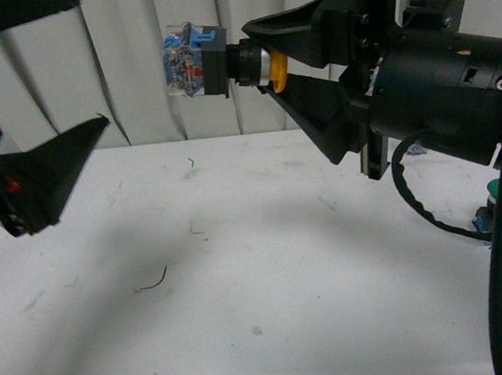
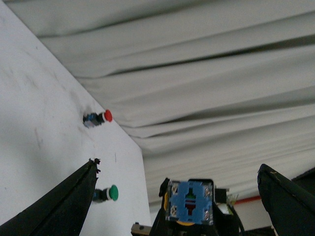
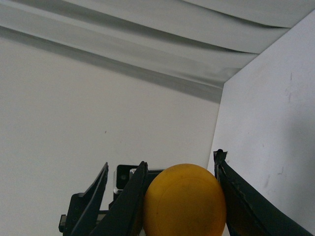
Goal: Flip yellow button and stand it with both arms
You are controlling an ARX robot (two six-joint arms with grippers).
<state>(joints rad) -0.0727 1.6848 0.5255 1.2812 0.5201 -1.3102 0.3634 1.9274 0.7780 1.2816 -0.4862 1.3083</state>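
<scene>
White tabletop (image 1: pixel 246 290) and a pale pleated curtain (image 1: pixel 134 73) frame the work. High above the table, the yellow button (image 1: pixel 215 58) lies sideways between the jaws of the right gripper (image 1: pixel 257 57), which are clamped on its cap and collar. Its blue block sticks out past their tips toward the left gripper (image 1: pixel 91 61).

The left jaws are spread wide and hold nothing. The block faces into their gap from beyond their tips, not touching.

I judge this to be a handover. Draw the 2 open left fingers away from the block and keep the right clamped firmly, or the button may drop.

Beyond the left jaws, a red button (image 2: pixel 98 118) and a green button (image 2: pixel 107 193) lie on the table.

The right fingers themselves hide exactly where they bear on the cap. The left arm is cut off at the frame edge, and the depth between the block and the left tips is hard to judge.
</scene>
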